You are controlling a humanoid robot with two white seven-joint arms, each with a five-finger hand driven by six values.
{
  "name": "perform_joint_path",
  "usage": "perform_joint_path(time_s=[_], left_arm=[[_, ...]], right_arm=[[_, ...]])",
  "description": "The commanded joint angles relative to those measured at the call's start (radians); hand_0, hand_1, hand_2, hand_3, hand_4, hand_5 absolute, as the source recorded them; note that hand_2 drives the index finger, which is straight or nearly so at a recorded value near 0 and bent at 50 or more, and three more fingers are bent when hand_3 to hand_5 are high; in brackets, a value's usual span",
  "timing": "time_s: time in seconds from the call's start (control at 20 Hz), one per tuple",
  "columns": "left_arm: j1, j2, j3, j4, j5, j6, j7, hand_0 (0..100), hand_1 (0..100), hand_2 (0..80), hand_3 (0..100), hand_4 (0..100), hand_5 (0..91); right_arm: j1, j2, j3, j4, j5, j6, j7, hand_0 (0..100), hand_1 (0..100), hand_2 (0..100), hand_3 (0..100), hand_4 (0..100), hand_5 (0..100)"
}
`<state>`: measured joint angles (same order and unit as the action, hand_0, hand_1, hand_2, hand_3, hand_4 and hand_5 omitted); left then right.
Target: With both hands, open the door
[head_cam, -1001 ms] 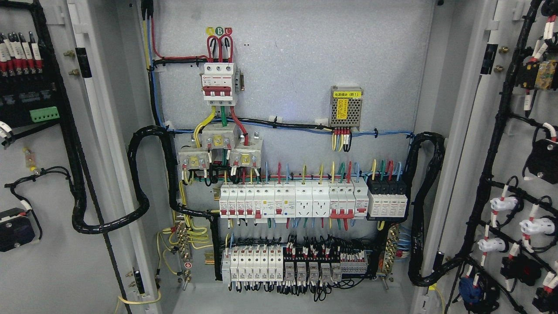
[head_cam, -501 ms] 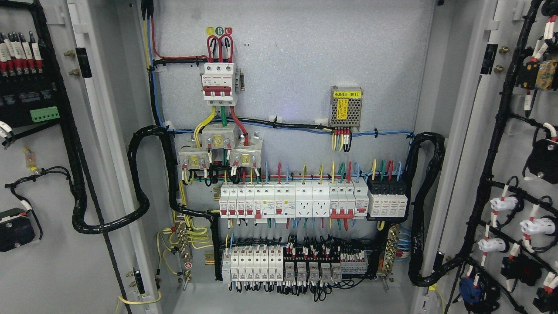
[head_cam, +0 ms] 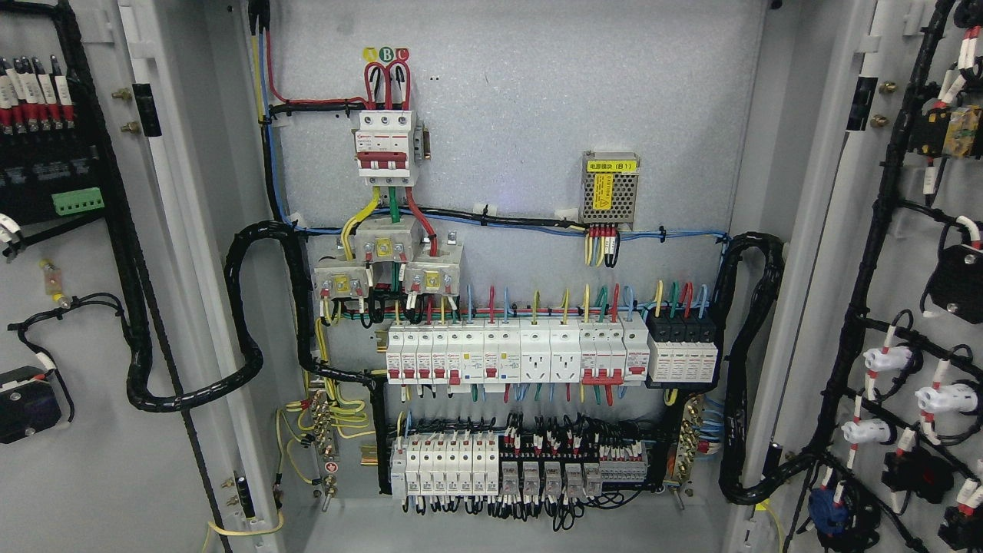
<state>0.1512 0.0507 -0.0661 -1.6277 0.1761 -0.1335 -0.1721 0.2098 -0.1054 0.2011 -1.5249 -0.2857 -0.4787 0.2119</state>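
Observation:
Both doors of the grey electrical cabinet stand swung wide open. The left door [head_cam: 84, 476] shows its inner face at the picture's left, with black cable looms and terminal blocks on it. The right door [head_cam: 868, 230] shows its inner face at the right, with wired switches and connectors. Between them the cabinet's back panel [head_cam: 537, 115] is fully exposed. Neither of my hands nor arms shows in the head view.
On the back panel sit a red-and-white main breaker [head_cam: 386, 146], a small metal power supply [head_cam: 610, 192], a row of white breakers [head_cam: 514, 353] and a lower row of relays [head_cam: 491, 465]. Thick black cable looms [head_cam: 253, 307] run from the panel to each door.

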Motion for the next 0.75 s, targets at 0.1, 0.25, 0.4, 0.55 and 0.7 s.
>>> perform_joint_path(time_s=[0.1, 0.25, 0.4, 0.55, 0.7], left_arm=[[0.016, -0.046, -0.114, -0.027, -0.009, -0.009, 0.002, 30, 0, 2.7, 3, 4, 0.0], [0.016, -0.046, -0.086, -0.029, -0.009, -0.009, 0.003, 30, 0, 2.7, 3, 4, 0.0], [0.016, -0.046, -0.041, -0.029, -0.009, -0.009, 0.003, 30, 0, 2.7, 3, 4, 0.0], [0.015, -0.046, -0.006, -0.030, -0.009, -0.009, 0.005, 30, 0, 2.7, 3, 4, 0.0], [0.016, -0.046, 0.009, -0.032, -0.009, -0.009, 0.005, 30, 0, 2.7, 3, 4, 0.0]], right_arm=[[-0.009, 0.049, 0.012, -0.006, 0.008, 0.000, -0.008, 22, 0, 0, 0, 0, 0], [0.008, 0.039, 0.037, -0.044, 0.007, 0.014, -0.009, 22, 0, 0, 0, 0, 0], [0.026, 0.036, 0.038, -0.078, 0.003, 0.049, -0.013, 22, 0, 0, 0, 0, 0], [0.040, 0.027, 0.037, -0.087, 0.002, 0.049, -0.013, 22, 0, 0, 0, 0, 0], [0.068, -0.002, 0.035, -0.110, -0.001, 0.048, -0.011, 22, 0, 0, 0, 0, 0]])
